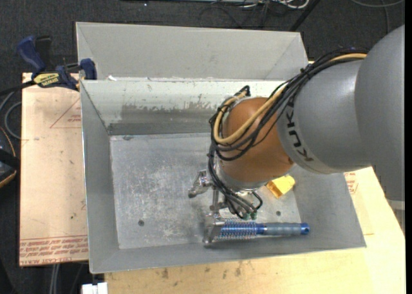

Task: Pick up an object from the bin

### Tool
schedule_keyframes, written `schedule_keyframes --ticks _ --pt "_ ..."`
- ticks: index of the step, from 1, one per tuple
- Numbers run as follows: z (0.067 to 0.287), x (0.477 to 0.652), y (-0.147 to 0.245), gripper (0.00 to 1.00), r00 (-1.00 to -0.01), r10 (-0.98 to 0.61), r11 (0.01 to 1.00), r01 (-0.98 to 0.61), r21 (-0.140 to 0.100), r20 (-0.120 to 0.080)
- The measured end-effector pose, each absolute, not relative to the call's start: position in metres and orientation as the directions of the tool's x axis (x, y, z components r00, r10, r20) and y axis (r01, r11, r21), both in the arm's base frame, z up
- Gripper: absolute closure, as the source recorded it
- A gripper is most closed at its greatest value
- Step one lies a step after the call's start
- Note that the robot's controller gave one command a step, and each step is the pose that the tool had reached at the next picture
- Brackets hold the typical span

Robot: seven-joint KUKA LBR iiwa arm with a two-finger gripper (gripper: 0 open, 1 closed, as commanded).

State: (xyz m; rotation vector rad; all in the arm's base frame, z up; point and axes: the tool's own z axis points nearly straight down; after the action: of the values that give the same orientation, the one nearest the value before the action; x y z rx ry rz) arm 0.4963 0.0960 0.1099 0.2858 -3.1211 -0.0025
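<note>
Your end effector [214,217] sits at the blue brush [262,229], six o'clock; open or closed, you cannot tell; lift not yet done.

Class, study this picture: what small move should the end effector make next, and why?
Probably a short drop straight down: the end effector hangs over the bristle end of the blue brush, which lies along the near wall of the bin; the yellow piece sits apart.
</note>
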Motion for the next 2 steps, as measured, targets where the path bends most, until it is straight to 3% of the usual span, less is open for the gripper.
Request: schedule_keyframes --ticks 1,2 --pt "0.161 0.518 0.022 0.00 -0.999 0.033 0.999 0.033 -0.001 -0.005" --pt "0.087 0.483 0.022 0.00 -0.980 -0.199 0.980 -0.199 0.000 -0.008"
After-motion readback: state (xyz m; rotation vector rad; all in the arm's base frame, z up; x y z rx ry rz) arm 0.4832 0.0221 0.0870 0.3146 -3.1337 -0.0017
